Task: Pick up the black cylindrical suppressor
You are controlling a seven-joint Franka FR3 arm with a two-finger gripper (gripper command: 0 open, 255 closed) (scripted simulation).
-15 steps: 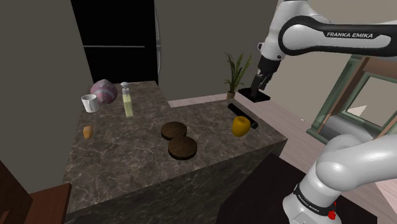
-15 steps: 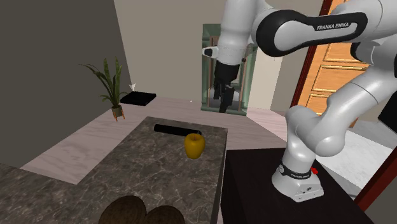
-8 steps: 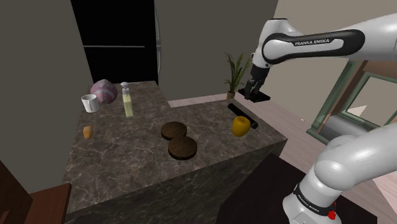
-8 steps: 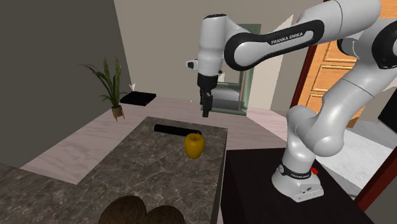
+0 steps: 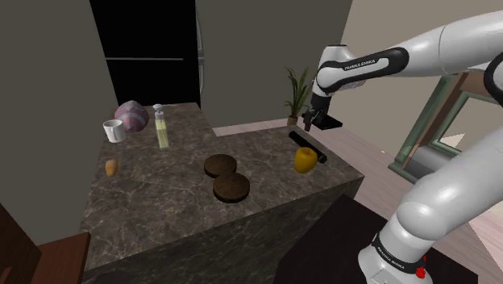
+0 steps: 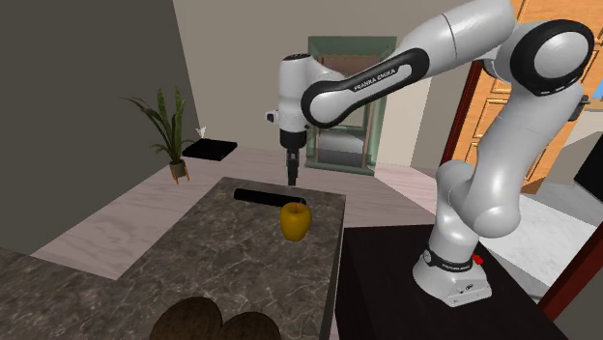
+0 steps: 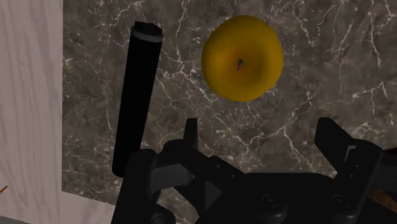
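While the open end effector [image 6: 292,176] hung above the surface [image 6: 222,253], approach was in hand; next, centring over the suppressor [image 7: 135,95].

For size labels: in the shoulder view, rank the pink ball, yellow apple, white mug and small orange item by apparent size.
1. pink ball
2. yellow apple and white mug, too alike to rank
3. small orange item

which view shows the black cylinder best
The wrist view: the black cylindrical suppressor shows lengthwise from above, beside the yellow apple. The shoulder and second exterior views show it as a thin bar behind the apple.
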